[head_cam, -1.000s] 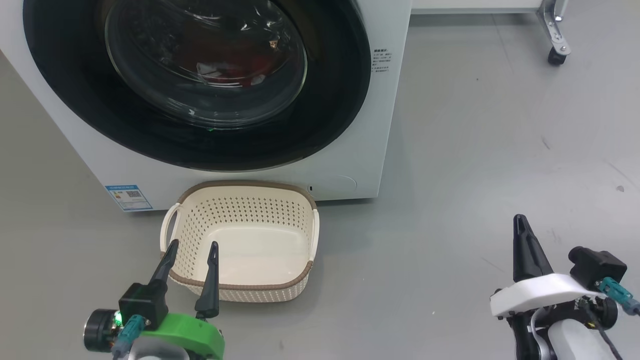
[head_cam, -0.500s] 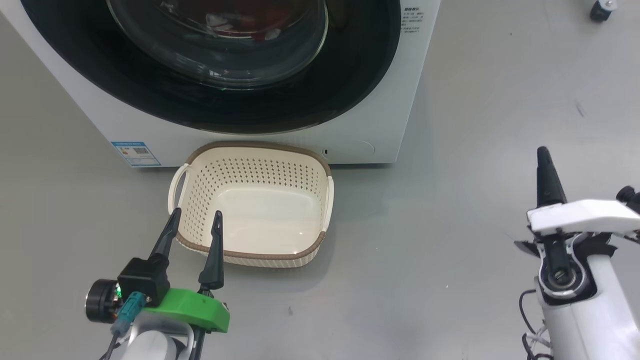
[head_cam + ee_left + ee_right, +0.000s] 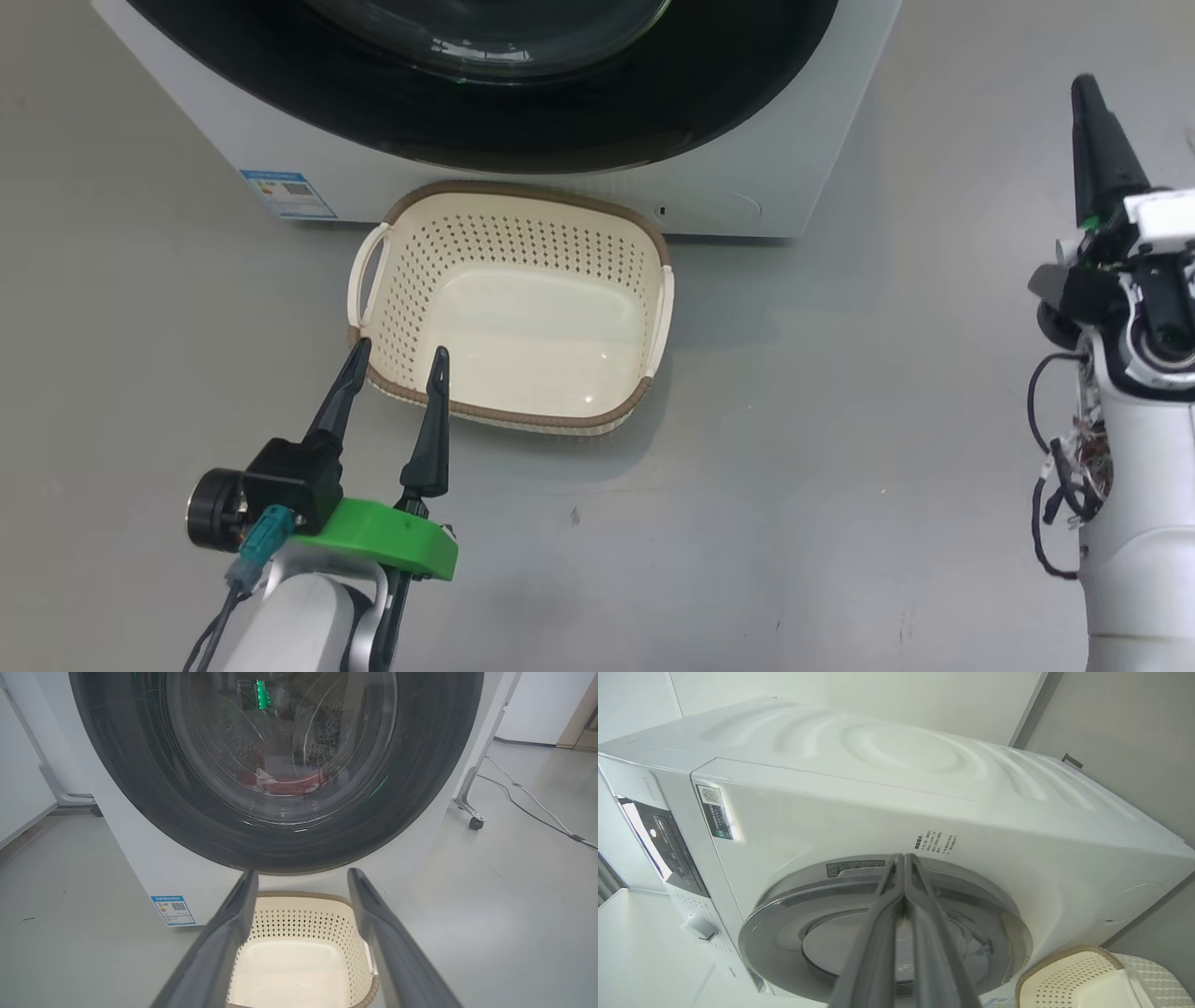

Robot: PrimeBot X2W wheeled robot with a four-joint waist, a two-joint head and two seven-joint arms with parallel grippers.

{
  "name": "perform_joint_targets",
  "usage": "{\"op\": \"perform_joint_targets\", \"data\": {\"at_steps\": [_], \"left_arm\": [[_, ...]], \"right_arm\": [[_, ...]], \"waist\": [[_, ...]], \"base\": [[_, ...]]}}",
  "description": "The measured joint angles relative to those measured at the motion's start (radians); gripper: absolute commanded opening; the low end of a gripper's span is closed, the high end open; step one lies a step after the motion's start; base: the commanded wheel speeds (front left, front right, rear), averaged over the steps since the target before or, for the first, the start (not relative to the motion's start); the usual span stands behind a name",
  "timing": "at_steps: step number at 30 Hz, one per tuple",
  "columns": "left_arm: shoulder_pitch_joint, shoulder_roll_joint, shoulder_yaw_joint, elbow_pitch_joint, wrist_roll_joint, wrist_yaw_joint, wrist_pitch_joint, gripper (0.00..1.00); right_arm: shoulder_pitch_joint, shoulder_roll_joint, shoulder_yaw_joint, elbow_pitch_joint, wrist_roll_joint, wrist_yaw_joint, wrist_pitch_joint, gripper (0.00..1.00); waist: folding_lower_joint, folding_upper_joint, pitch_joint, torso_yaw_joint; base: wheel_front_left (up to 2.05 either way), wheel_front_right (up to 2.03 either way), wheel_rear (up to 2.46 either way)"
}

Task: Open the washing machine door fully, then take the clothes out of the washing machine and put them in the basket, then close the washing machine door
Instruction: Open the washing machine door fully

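By basket (image 3: 523, 190): L gripper (image 3: 400, 348) wide, empty | R gripper (image 3: 1088, 93) closed, empty

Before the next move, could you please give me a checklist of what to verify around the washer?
1. Is the door open? Not ok: closed against the washing machine.
2. Are the clothes inside? Ok: red fabric shows through the door.
3. Is the basket ready? Ok: empty, on the floor before the machine.
4. Is the left gripper open? Ok.
5. Is the right gripper free? Ok: shut on nothing.
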Motion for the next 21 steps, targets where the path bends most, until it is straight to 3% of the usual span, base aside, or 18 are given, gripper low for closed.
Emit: {"op": "perform_joint_targets", "data": {"at_steps": [21], "left_arm": [[-0.099,-0.025,-0.019,-0.004,0.000,-0.025,-0.003,1.00]], "right_arm": [[-0.396,-0.110,0.062,0.083,0.068,-0.081,0.239,0.00]], "waist": [[0.0001,0.0000,0.157,0.114]], "base": [[0.00,0.00,0.00]]}}
